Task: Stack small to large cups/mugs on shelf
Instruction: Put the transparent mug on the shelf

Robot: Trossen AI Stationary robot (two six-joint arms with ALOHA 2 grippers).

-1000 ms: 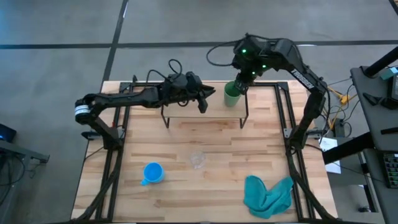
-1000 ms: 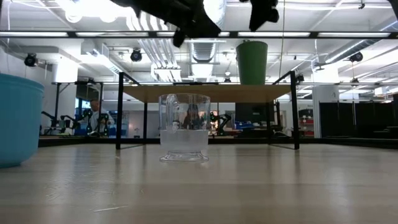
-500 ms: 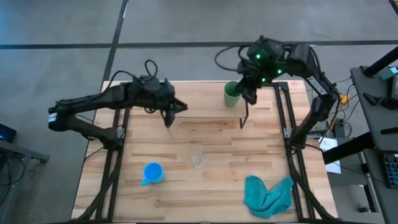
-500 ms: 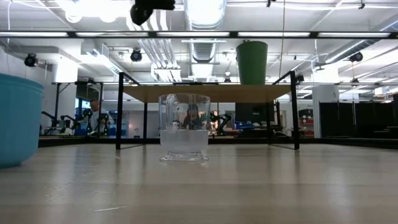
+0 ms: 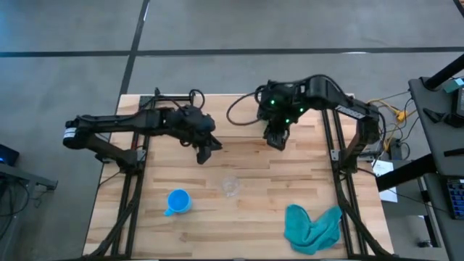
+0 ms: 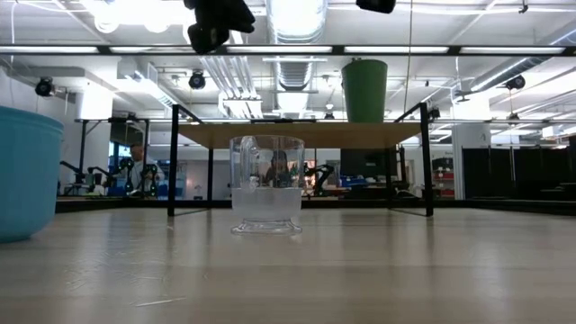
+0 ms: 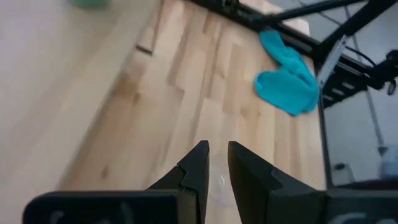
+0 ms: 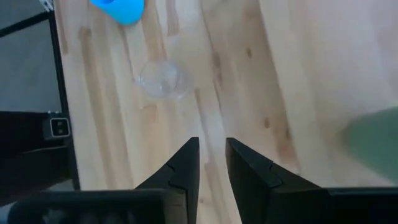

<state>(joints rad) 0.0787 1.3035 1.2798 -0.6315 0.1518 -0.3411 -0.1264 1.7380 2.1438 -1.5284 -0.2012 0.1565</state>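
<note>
The green cup (image 6: 364,90) stands upright on the shelf (image 6: 297,135), near its right end; in the high view my right arm hides it. The clear glass cup (image 5: 230,186) stands on the table in front of the shelf (image 5: 239,119). Near the table's near-left corner the blue mug (image 5: 178,201) rests on its base. My left gripper (image 5: 205,154) hovers slightly open above the shelf's near-left leg, beyond the glass cup. My right gripper (image 5: 277,141) hovers slightly open over the shelf's near-right edge, just on the near side of the green cup.
A teal cloth (image 5: 312,225) lies crumpled by the table's near-right corner. Black frame posts run along the table's left and right sides. Bare wood lies between the glass cup (image 8: 163,79), the blue mug (image 8: 118,9) and the cloth (image 7: 289,74).
My right gripper has drawn away from the green cup and moved toward the near edge, over the shelf's front. My left gripper has swung from above the shelf toward the left, then toward the near edge. The green cup has stayed upright on the shelf.
</note>
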